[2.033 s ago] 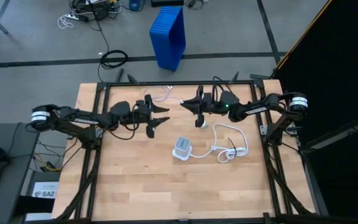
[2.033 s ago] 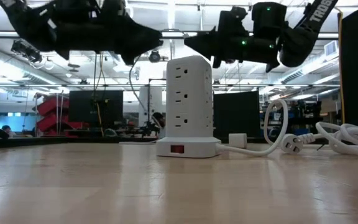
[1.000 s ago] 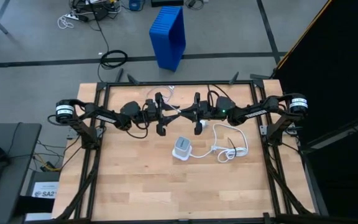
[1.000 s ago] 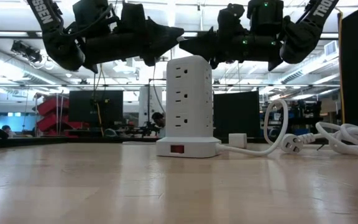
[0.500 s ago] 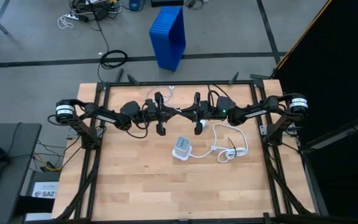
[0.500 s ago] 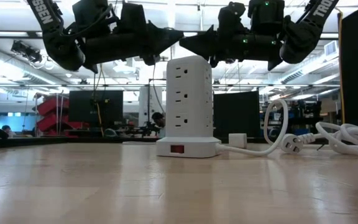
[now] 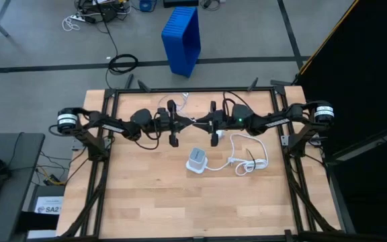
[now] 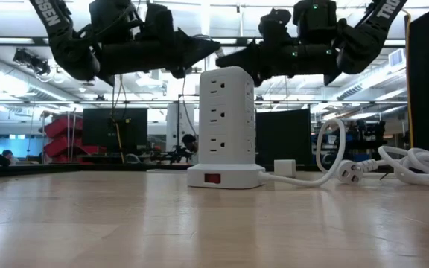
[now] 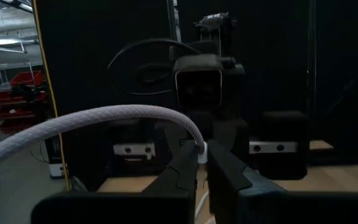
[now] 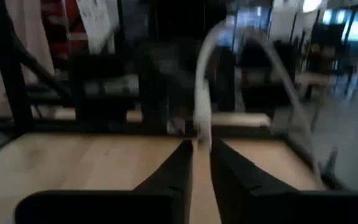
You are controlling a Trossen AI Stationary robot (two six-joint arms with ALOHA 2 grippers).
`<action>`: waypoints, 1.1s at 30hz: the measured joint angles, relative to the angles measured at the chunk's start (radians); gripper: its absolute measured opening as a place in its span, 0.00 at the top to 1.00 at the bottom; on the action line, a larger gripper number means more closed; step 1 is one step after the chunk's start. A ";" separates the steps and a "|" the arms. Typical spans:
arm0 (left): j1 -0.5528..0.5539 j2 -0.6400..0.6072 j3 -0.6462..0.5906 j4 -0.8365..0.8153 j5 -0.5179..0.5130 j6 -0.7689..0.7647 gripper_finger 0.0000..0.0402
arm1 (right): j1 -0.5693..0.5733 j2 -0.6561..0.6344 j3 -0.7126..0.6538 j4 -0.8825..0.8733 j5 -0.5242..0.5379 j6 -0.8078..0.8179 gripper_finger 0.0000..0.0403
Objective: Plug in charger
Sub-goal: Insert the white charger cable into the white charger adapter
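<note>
A thin white braided cable (image 9: pixel 104 118) ends in a small plug held in the air between my two grippers, above the table's far middle. My left gripper (image 9: pixel 202 163) is shut on that plug end. My right gripper (image 10: pixel 201 152) faces it tip to tip (image 7: pixel 199 122), with the cable at its fingertips. The power strip, a pale white block, stands on its base mid-table, nearer than both grippers. The low view shows the power strip as an upright tower with sockets and a red switch. Its thick white cord (image 7: pixel 247 158) lies coiled to the right. My left gripper pinches the cable's white plug end (image 9: pixel 202 151) between its two fingertips, coming level from the table's left. The cable arches up and away from the plug, clear of the table. My right gripper comes level from the table's right, and the cable (image 10: pixel 201 121) rises from between its fingertips. Blur hides the exact place of contact.
The cord's plug (image 8: pixel 346 171) and a small white cube (image 8: pixel 284 167) lie right of the tower. A black frame (image 7: pixel 106 134) rails the table's sides and far edge. A blue crate (image 7: pixel 182 39) stands on the floor beyond. Bare wood (image 7: pixel 180 208) fills the near half.
My left gripper's fingers, apart a second ago, have shut on the cable's plug end at my right gripper's tips. Both grippers have moved to meet at the cable. My right gripper has tipped a little.
</note>
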 joint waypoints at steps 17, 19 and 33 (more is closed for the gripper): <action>0.004 -0.147 0.001 -0.426 -0.074 0.076 1.00 | -0.097 -0.197 0.001 -0.895 0.082 0.103 0.58; 0.005 -0.147 0.001 -0.424 -0.073 0.076 1.00 | -0.091 -0.166 0.005 -0.939 0.082 0.077 0.53; 0.004 -0.146 0.001 -0.448 -0.071 0.076 1.00 | -0.048 0.061 0.256 -1.302 0.206 0.020 0.30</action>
